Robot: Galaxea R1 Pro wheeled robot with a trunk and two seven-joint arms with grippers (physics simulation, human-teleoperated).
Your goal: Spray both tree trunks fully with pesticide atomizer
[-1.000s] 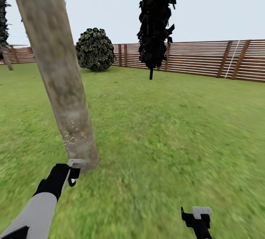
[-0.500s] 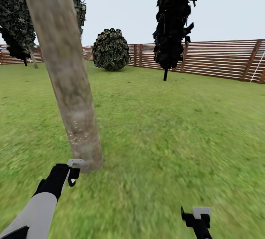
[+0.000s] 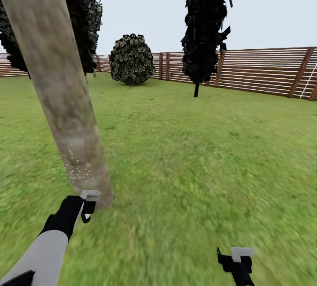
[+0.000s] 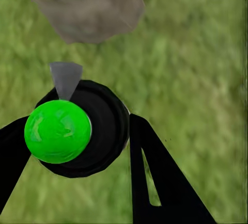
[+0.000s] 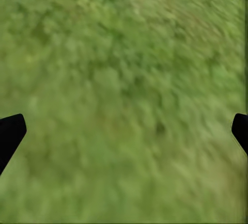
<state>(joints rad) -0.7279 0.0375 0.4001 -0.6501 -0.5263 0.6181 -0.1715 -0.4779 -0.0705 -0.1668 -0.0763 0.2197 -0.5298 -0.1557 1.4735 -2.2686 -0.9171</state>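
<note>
Tree trunk [image 3: 61, 97] is the landmark here, pale grey-tan with small white specks near its base. Left gripper [image 4: 77, 146] sits just beside that base, fingers pinching the pesticide atomizer [image 4: 77, 128] with its green ball top. Right gripper [image 3: 235, 262] hangs well apart from the trunk over grass [image 3: 198, 167], fingers spread wide with nothing in them.

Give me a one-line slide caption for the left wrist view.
Left gripper clamps the green-topped pesticide atomizer, its grey nozzle aimed at the tree trunk base above grass.
</note>
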